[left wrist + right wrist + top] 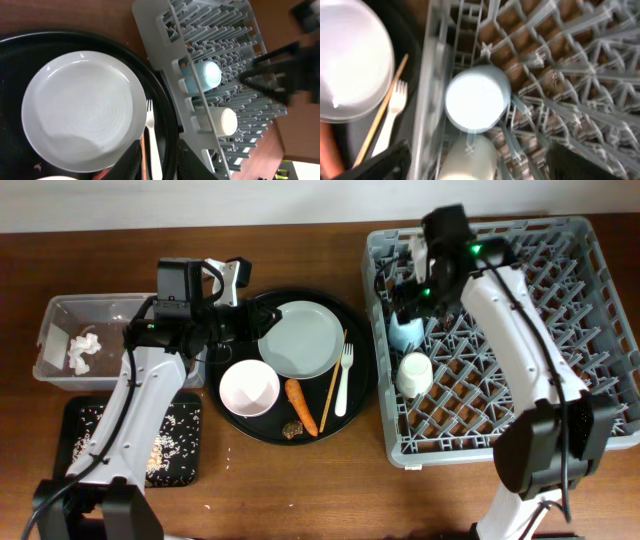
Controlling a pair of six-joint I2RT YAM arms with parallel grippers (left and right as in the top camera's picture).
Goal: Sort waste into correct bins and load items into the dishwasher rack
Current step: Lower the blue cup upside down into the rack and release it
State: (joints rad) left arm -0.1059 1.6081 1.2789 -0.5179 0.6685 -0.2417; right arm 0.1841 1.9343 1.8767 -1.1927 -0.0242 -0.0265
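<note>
Closest, the shallow black tray [70, 408] holds rice scraps [165, 448]. The left arm goes up past it and bends to the right. The left gripper [159, 164] is slightly open and holds nothing. It hangs over the round black tray [262, 427], beside the grey plate [305, 338]. On that tray also lie the white-pink bowl [249, 387], carrot [301, 405], brown lump [293, 429], chopstick [332, 385] and fork [345, 375]. Further back, the clear tub [60, 305] holds the tissue [85, 348]. The right arm stretches far over the dishwasher rack [570, 290], then bends down. The right gripper [410, 298] has its fingers wide apart above the blue cup [477, 100]. That cup sits in the rack beside the cream cup [413, 373].
</note>
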